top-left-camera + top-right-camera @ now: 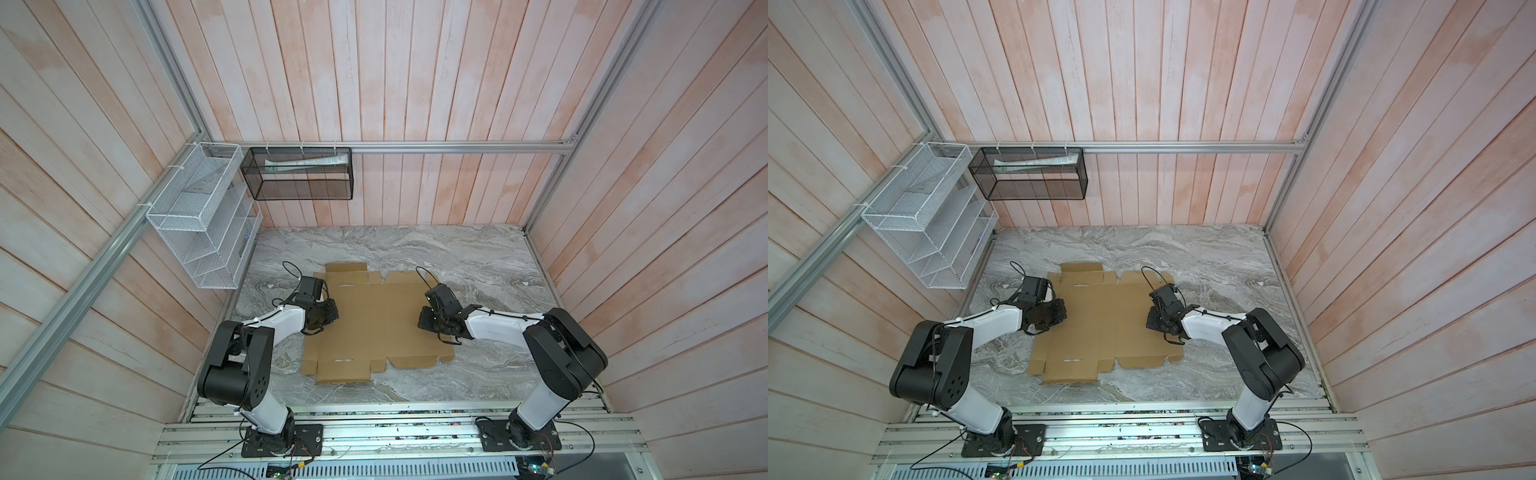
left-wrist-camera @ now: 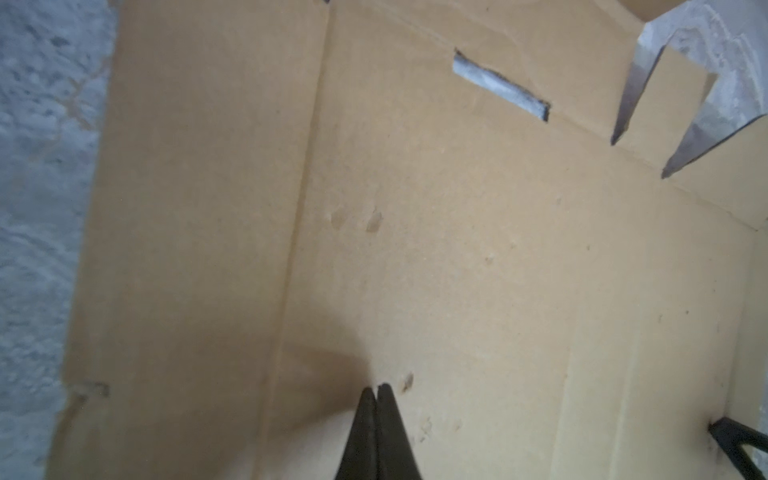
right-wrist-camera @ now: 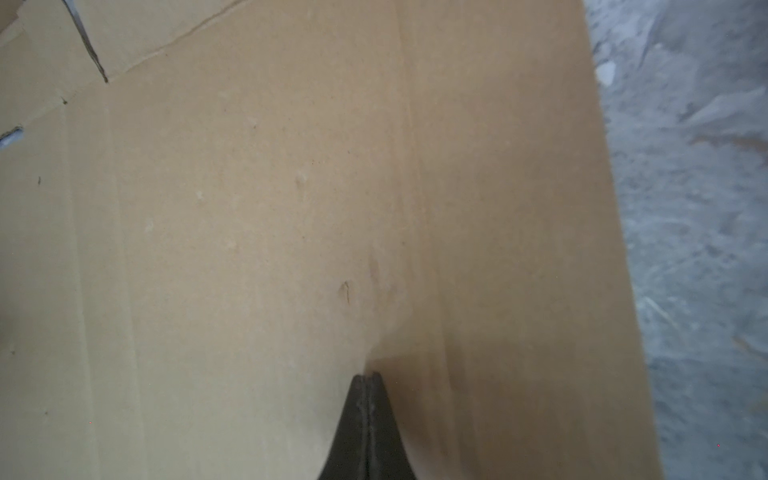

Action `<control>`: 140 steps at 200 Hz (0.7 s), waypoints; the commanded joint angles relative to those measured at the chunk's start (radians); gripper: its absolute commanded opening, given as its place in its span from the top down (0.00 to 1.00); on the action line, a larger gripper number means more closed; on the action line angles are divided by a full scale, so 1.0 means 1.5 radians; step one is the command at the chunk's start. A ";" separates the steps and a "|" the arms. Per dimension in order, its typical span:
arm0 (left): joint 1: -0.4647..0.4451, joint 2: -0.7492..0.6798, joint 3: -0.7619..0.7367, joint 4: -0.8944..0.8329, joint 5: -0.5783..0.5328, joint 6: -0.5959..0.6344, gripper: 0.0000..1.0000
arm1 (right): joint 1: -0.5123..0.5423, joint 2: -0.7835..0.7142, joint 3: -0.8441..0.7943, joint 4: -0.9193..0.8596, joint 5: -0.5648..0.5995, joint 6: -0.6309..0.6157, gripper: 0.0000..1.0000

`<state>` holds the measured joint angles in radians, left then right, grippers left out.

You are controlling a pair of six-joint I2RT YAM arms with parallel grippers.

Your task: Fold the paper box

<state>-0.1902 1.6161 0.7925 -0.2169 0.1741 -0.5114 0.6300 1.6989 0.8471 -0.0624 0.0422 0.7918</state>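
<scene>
The paper box [image 1: 376,320] has both my tools over it. The left gripper [image 2: 376,390] has its jaws pressed together with nothing between them, its tip down at the cardboard beside a long crease [image 2: 303,208]. The right gripper [image 3: 368,376] is the same, pinched closed and empty, with its tip low over the opposite side panel of the box. From the wrist cameras I cannot tell whether either tip presses on the sheet or sits just off it. In both top views the two grippers face each other across the box's middle panel, the left one near the box's left edge and the right one near its right edge. Further out, a slot [image 2: 500,89] and the cut flaps [image 2: 665,104] run along the far edge of the box. The whole sheet lies flat and unfolded on the marble table [image 1: 478,257], roughly central between the arm bases. I judge folding has not begun: no panel is raised. Next I would need one tip to pin the sheet just inside a crease while the other opens, gets under an outer edge and lifts that panel upright without sliding the box.
</scene>
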 commanded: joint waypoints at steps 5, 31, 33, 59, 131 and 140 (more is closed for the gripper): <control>-0.001 0.010 -0.017 0.008 -0.009 -0.006 1.00 | -0.015 0.036 0.029 -0.035 -0.006 -0.016 1.00; -0.001 0.008 -0.025 0.009 -0.005 -0.011 1.00 | -0.033 0.063 0.053 -0.044 -0.009 -0.031 1.00; -0.001 0.008 -0.026 0.009 -0.004 -0.011 1.00 | -0.035 0.065 0.055 -0.044 -0.010 -0.032 1.00; -0.001 0.008 -0.035 0.011 0.008 -0.017 1.00 | -0.054 0.094 0.080 -0.048 -0.021 -0.050 1.00; -0.012 -0.008 -0.064 0.021 0.045 -0.044 1.00 | -0.099 0.184 0.175 -0.066 -0.037 -0.101 1.00; -0.018 -0.009 -0.067 0.023 0.048 -0.048 1.00 | -0.104 0.194 0.187 -0.067 -0.038 -0.107 1.00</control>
<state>-0.1940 1.6039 0.7319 -0.1375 0.2138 -0.5587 0.5049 1.9133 1.1019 -0.0727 -0.0284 0.6785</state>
